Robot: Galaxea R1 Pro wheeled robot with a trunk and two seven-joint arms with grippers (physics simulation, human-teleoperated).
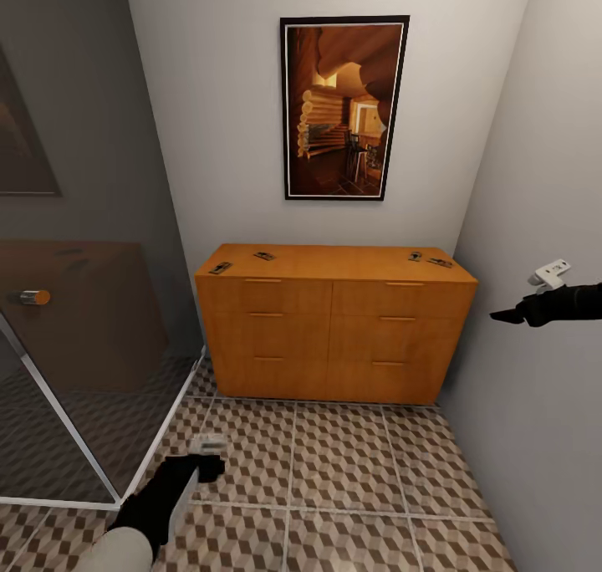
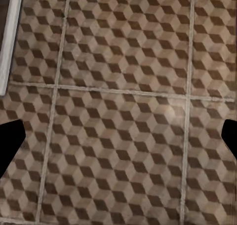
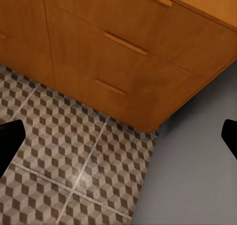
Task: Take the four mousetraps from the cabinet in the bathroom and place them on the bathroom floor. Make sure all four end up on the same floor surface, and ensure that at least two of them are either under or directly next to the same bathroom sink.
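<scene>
The right gripper (image 1: 502, 314) was wide open and empty beside the cabinet's (image 1: 334, 329) right end, nearer than the left gripper (image 1: 209, 463) to two mousetraps (image 1: 440, 262) lying on the cabinet top.

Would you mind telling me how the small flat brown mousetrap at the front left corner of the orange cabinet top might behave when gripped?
The small flat brown mousetrap probably feels stiff and light. Lying flat, it should slide, not roll. Its low profile on the orange cabinet may make gripping fiddly.
</scene>
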